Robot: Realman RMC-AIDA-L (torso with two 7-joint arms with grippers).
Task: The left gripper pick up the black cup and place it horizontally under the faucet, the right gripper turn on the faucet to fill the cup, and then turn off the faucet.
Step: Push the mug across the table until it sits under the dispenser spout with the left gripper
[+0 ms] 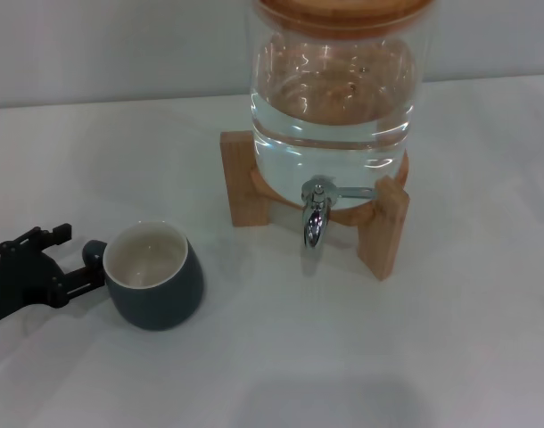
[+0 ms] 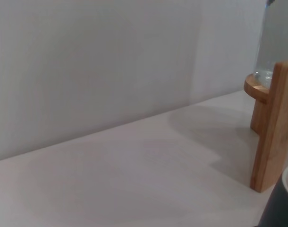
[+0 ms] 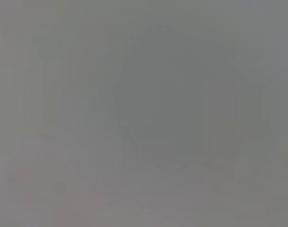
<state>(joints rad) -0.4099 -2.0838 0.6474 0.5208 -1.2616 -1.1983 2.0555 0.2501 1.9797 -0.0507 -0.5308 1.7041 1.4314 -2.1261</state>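
Table: the broad white tabletop (image 1: 432,357) is lying bare in front of and to the right of the stand, giving wide room below the spout; its far edge is meeting a pale wall.
Dispenser: the large clear glass dispenser (image 1: 330,98), water inside, is sitting on a light wooden cross-legged stand (image 1: 383,227) toward the back centre.
Cup: the squat dark charcoal black cup (image 1: 154,276) with a cream inside is standing upright on the table, left of the stand and well apart from the spout, mouth facing up.
Left gripper: the black jointed left gripper (image 1: 76,263) is reaching in low from the left edge, fingers spread wide around the cup's small loop handle; whether they are pressing it, I cannot tell.
Faucet: the small shiny chrome faucet (image 1: 315,218) is pointing down between the front legs, its thin lever lying to the right.
Views: the left wrist view is adding a stand leg (image 2: 271,127) and the cup's rim (image 2: 282,203); the right wrist view is showing only grey haze.
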